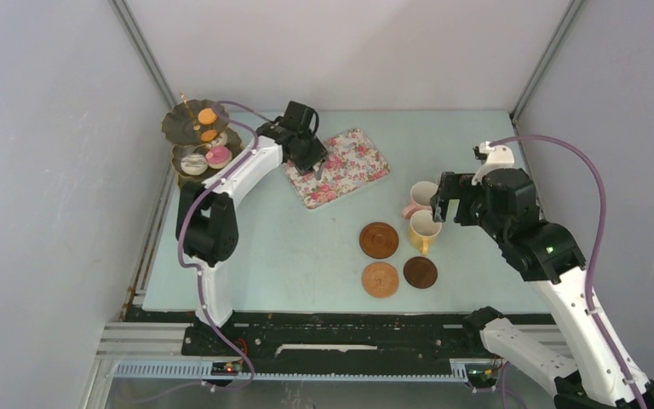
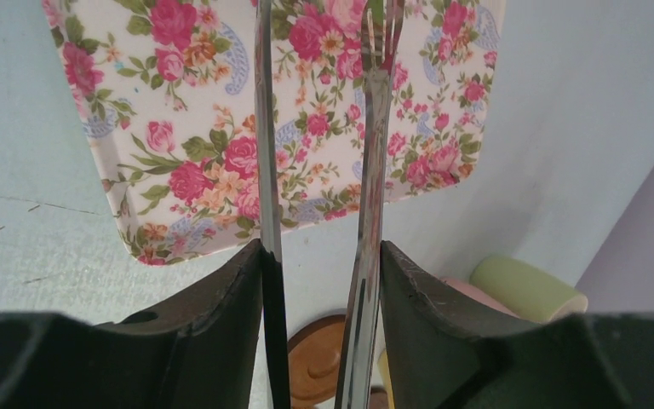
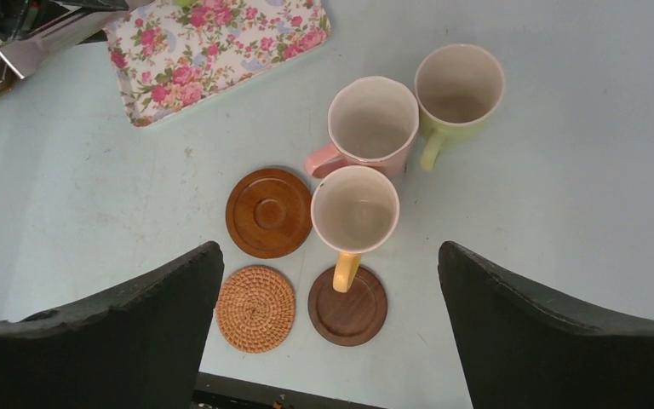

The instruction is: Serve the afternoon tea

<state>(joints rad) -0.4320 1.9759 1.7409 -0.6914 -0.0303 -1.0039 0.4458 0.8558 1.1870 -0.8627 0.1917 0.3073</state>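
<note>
The dark three-tier stand [image 1: 189, 129] at the far left carries an orange macaron [image 1: 207, 116], a pink cake [image 1: 218, 154] and a white one [image 1: 193, 159]. My left gripper [image 1: 313, 162] [image 2: 321, 281] hangs over the flowered tray [image 1: 341, 166] [image 2: 187, 128], shut on the long metal tongs [image 2: 266, 170], whose two arms stand apart between the fingers. My right gripper [image 1: 439, 200] [image 3: 328, 256] is open above the yellow mug [image 3: 354, 211], with the pink mug [image 3: 372, 119] and green mug [image 3: 458, 85] behind it. Three coasters lie near: wooden [image 3: 268, 213], woven [image 3: 255, 308], dark [image 3: 347, 305].
The yellow mug's handle overhangs the dark coaster. Grey walls close the table in on the left, back and right. The arm bases and a black rail [image 1: 349, 336] run along the near edge.
</note>
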